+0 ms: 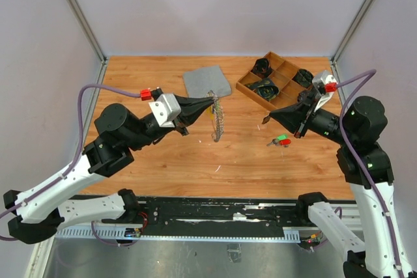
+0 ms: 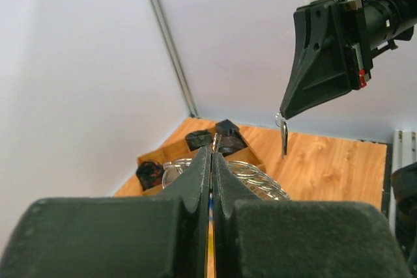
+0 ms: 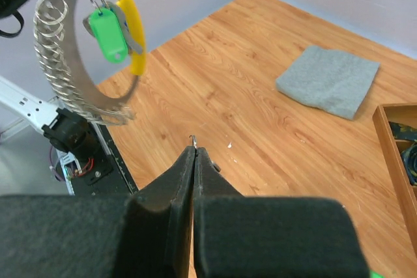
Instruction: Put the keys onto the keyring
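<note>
My left gripper (image 1: 210,100) is shut on the top of the keyring (image 1: 217,124), a silvery loop of small rings that hangs above the table. In the right wrist view the keyring (image 3: 67,86) carries a green-headed key (image 3: 108,32) and a yellow-headed one (image 3: 133,34). My right gripper (image 1: 268,120) is shut on a small metal key (image 2: 284,139), held in the air to the right of the keyring and apart from it. Much of the key shows past the right jaws. A green key (image 1: 281,138) and a red key (image 1: 285,142) lie on the table under the right arm.
A folded grey cloth (image 1: 206,82) lies at the back middle, behind the keyring. A wooden compartment tray (image 1: 250,86) holding black objects stands at the back right. White walls and metal posts enclose the wooden table (image 1: 163,161).
</note>
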`<state>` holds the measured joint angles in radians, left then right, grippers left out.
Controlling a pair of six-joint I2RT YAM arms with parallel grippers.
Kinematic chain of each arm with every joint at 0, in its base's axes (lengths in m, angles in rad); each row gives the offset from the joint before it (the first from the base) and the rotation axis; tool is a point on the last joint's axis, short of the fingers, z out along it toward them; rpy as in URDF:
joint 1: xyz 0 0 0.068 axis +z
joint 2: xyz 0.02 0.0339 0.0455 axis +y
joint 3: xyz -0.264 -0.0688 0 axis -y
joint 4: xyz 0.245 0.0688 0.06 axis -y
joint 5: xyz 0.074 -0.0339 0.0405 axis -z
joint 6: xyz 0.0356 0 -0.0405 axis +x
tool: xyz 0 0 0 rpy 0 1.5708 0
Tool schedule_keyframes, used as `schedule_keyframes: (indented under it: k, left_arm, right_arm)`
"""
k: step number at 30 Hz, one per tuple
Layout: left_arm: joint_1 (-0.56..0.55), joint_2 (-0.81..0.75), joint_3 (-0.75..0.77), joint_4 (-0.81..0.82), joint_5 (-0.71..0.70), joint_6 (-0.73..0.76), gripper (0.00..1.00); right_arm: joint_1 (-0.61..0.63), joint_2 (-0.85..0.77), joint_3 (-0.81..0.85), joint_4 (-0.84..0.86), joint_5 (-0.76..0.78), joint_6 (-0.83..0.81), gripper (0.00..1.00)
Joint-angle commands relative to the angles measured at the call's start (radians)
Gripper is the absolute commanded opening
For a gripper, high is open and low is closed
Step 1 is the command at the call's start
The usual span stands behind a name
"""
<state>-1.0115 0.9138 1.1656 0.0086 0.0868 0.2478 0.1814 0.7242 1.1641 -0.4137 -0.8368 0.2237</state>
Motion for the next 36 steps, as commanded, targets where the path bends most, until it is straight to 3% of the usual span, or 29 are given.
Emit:
schedule_keyframes:
  k: [1,6,13,16,25,36]
  left_arm:
    - [-0.017,-0.053,-0.051,0.131,-0.06,0.077,0.01]
    - [-0.021,-0.028,-0.045,0.153,-0.126,0.095,0.01]
    - [-0.061,-0.038,-0.113,0.244,-0.11,0.264,0.0]
    - [-0.108,-0.037,-0.122,0.242,-0.117,0.359,0.01]
    - [-0.397,-0.032,-0.169,0.31,-0.337,0.636,0.01]
    - [-0.484,-0.001,-0.196,0.389,-0.43,0.789,0.01]
  right_arm:
    - [0.015,0.002,0.045,-0.082,-0.031,-0.084,0.01]
    - [0.064,0.004,0.036,-0.022,-0.055,-0.048,0.0]
    - [0.466,0.049,0.123,-0.072,0.328,-0.16,0.0]
    - [0.541,0.055,0.135,-0.027,0.364,-0.174,0.0]
    - [0.674,-0.025,0.005,0.212,0.353,-0.241,0.0]
    - [0.713,-0.109,-0.05,0.243,0.338,-0.313,0.01]
